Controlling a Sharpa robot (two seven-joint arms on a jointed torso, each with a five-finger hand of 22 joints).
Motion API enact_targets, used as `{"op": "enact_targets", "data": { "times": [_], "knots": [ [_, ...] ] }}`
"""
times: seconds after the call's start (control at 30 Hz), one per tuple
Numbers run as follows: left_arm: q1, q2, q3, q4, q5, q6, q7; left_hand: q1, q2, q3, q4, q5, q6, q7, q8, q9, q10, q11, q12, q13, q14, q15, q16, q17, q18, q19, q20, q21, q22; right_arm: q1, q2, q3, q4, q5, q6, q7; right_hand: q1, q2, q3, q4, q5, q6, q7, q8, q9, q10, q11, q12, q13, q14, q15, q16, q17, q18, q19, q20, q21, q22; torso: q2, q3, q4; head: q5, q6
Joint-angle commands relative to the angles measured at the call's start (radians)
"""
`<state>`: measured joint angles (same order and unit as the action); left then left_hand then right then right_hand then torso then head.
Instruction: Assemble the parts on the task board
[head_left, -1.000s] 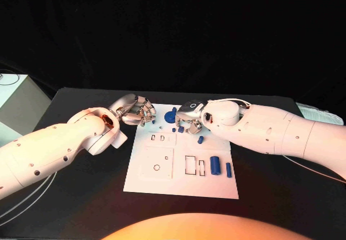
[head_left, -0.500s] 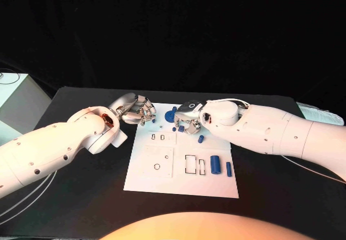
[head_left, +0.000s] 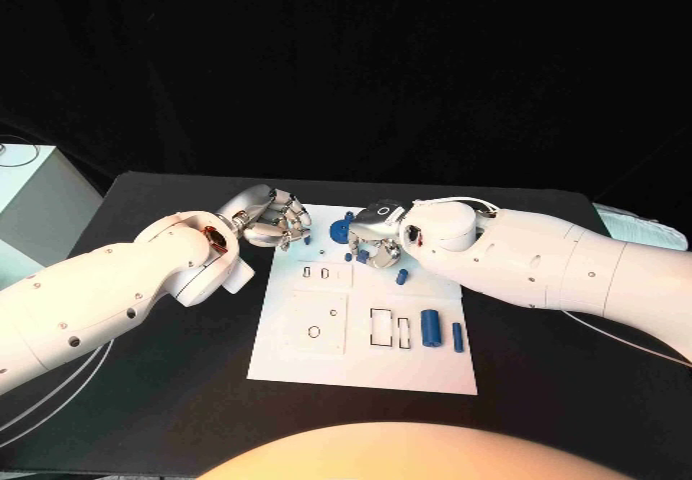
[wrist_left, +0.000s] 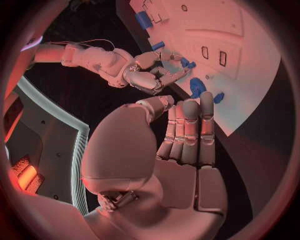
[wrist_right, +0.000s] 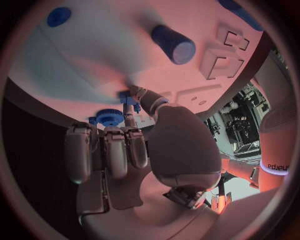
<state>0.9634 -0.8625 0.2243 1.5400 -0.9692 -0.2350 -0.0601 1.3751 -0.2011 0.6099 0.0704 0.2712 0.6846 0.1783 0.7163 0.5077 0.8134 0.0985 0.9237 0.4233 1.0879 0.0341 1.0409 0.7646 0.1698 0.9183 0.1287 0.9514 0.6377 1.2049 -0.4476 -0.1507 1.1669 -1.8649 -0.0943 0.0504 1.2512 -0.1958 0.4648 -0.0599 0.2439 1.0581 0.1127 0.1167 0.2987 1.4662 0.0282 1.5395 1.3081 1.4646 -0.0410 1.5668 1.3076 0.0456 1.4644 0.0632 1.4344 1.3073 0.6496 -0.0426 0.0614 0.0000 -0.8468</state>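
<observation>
The white task board (head_left: 361, 345) lies mid-table. My right hand (head_left: 378, 240) is over its far end, thumb and a finger pinching a small blue part (wrist_right: 129, 96) above the board's surface. A blue gear (head_left: 340, 233) sits just beside that hand, also seen as the gear (wrist_right: 109, 117) by its fingers. My left hand (head_left: 270, 222) hovers at the board's far left corner with its fingers (wrist_left: 190, 132) bent and side by side, holding nothing. A blue cylinder (head_left: 430, 323), a thin blue bar (head_left: 457, 338) and a short blue piece (head_left: 402, 277) lie on the board's right side.
Rectangular slots (head_left: 382, 328) and a raised square plate with a round hole (head_left: 313, 331) mark the board's middle. A pale box (head_left: 32, 205) stands off the table's left edge. Black tabletop (head_left: 534, 400) surrounds the board.
The left hand has stayed in place. The right hand stays in place over the board's far end.
</observation>
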Motion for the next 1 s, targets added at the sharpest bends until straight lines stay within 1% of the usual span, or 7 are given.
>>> {"op": "enact_targets", "data": {
  "times": [0.03, 0.2, 0.33, 0.67, 0.9, 1.0],
  "knots": [
    [0.000, 0.001, 0.001, 0.001, 0.006, 0.012, -0.005, -0.001, 0.007, -0.004, 0.001, 0.000, 0.000, 0.006, -0.005, -0.002, 0.000, 0.007, -0.005, -0.001, -0.003, 0.001, -0.005, -0.002, 0.014, -0.006, 0.002, -0.005, -0.001, -0.003, 0.002, -0.001, 0.002, 0.001, 0.001, 0.008, -0.001, 0.011, -0.001, 0.010, -0.006, 0.020, -0.003, 0.012, 0.007, 0.091, 0.002, 0.006, 0.242, 0.106, 0.006, 0.004, 0.263, -0.011, 0.040, 0.006, 0.007, 0.133, 0.000, 0.0006, -0.0002, 0.000, -0.001],
    [0.000, 0.002, 0.001, 0.001, 0.006, 0.015, -0.008, -0.001, 0.007, -0.004, 0.001, 0.000, 0.000, 0.006, -0.005, -0.002, 0.000, 0.007, -0.005, -0.001, -0.003, 0.001, -0.005, -0.002, 0.014, -0.006, 0.002, -0.005, -0.001, -0.004, 0.003, -0.001, 0.001, 0.002, 0.001, 0.004, -0.005, 0.017, 0.000, 0.017, -0.006, 0.038, -0.008, 0.023, 0.012, 0.091, -0.002, 0.008, 0.243, 0.106, 0.003, 0.004, 0.263, -0.012, 0.042, 0.005, 0.011, 0.138, 0.000, 0.0004, 0.0000, 0.000, -0.002],
    [0.000, 0.001, 0.001, 0.001, 0.006, 0.017, -0.010, 0.000, 0.009, -0.004, 0.002, 0.000, 0.001, 0.006, -0.005, -0.002, 0.000, 0.007, -0.005, -0.002, -0.003, 0.001, -0.005, -0.002, 0.014, -0.006, 0.002, -0.005, -0.001, -0.004, 0.002, -0.001, -0.001, 0.000, 0.000, -0.005, -0.005, 0.018, 0.000, 0.018, -0.006, 0.040, -0.008, 0.024, 0.013, 0.091, -0.003, 0.007, 0.243, 0.106, 0.002, 0.004, 0.263, -0.011, 0.042, 0.004, 0.011, 0.138, 0.000, 0.0002, -0.0003, 0.000, -0.002],
    [0.000, 0.001, 0.001, 0.001, 0.006, 0.021, -0.015, 0.001, 0.011, -0.004, 0.003, 0.000, 0.001, 0.007, -0.005, -0.003, 0.000, 0.007, -0.005, -0.003, -0.003, 0.001, -0.005, -0.003, 0.014, -0.006, 0.002, -0.005, -0.002, -0.004, -0.002, -0.001, -0.002, -0.009, -0.005, -0.046, -0.034, 0.021, -0.004, 0.046, 0.009, 0.048, -0.010, 0.031, 0.018, 0.093, -0.005, 0.009, 0.245, 0.106, -0.001, 0.004, 0.263, -0.013, 0.045, 0.002, 0.016, 0.145, 0.000, 0.0005, -0.0002, -0.001, -0.002],
    [0.000, 0.000, 0.001, 0.000, 0.006, 0.024, -0.018, 0.000, 0.012, -0.005, 0.004, 0.000, 0.000, 0.007, -0.005, -0.004, -0.001, 0.008, -0.005, -0.004, -0.003, 0.001, -0.005, -0.004, 0.014, -0.006, 0.002, -0.006, -0.002, -0.004, -0.011, -0.001, 0.000, -0.013, -0.008, -0.067, -0.049, 0.015, -0.009, 0.058, 0.013, 0.046, -0.010, 0.032, 0.020, 0.093, -0.005, 0.009, 0.245, 0.106, -0.001, 0.004, 0.263, -0.013, 0.044, 0.001, 0.015, 0.145, -0.001, 0.0003, -0.0005, -0.002, -0.002],
    [0.000, 0.000, 0.001, 0.000, 0.006, 0.027, -0.019, 0.000, 0.012, -0.005, 0.004, 0.000, 0.000, 0.007, -0.005, -0.004, -0.001, 0.008, -0.005, -0.004, -0.003, 0.001, -0.005, -0.004, 0.014, -0.006, 0.002, -0.006, -0.002, -0.005, -0.015, -0.001, 0.003, -0.013, -0.013, -0.071, -0.060, 0.008, -0.014, 0.067, 0.014, 0.041, -0.008, 0.030, 0.020, 0.092, -0.004, 0.007, 0.244, 0.106, -0.001, 0.004, 0.263, -0.013, 0.045, 0.000, 0.016, 0.146, 0.000, 0.0004, -0.0003, -0.002, -0.002]
  ]
}}
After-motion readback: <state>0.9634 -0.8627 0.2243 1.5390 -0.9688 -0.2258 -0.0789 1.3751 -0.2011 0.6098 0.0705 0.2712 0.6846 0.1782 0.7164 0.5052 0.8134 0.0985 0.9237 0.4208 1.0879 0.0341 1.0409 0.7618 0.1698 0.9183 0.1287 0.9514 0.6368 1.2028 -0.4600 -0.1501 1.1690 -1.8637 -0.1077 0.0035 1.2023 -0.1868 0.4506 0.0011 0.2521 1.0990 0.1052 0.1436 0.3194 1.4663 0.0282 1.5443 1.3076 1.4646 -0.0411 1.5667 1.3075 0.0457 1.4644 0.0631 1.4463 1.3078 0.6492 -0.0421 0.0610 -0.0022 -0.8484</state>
